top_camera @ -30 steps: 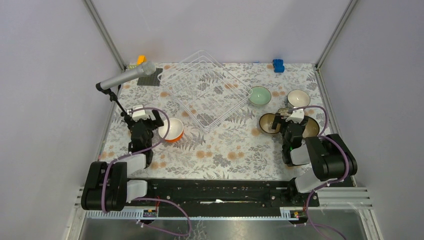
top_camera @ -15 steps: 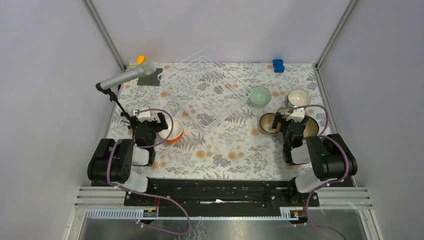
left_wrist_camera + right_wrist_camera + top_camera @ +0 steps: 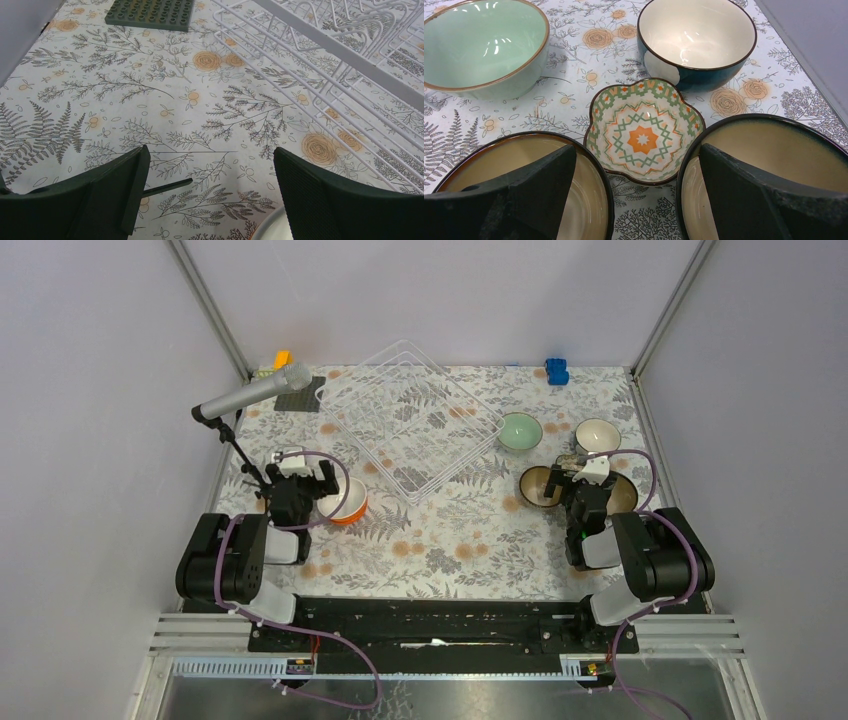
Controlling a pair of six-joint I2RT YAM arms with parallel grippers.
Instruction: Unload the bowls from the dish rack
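Gaping wide, the left gripper (image 3: pixel 210 195) hangs above the floral tablecloth (image 3: pixel 100 100), with an orange bowl (image 3: pixel 350 505) just beside it. The right gripper (image 3: pixel 636 200), its jaws equally wide, straddles a small patterned bowl (image 3: pixel 644 132) between two brown bowls (image 3: pixel 504 150); a mint bowl (image 3: pixel 479 45) and a teal bowl (image 3: pixel 696 40) stand beyond. The white wire dish rack (image 3: pixel 410 420) lies diagonally mid-table. Pale walls close in three sides. A microphone (image 3: pixel 250 395) leans near the left arm.

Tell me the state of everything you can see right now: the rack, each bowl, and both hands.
dish rack: no bowls in it
orange bowl: upright on table, empty
mint green bowl: upright, empty
teal bowl: upright, empty
patterned bowl: upright, empty
inner brown bowl: upright, empty
outer brown bowl: upright, empty
left hand: open, holding nothing
right hand: open, holding nothing
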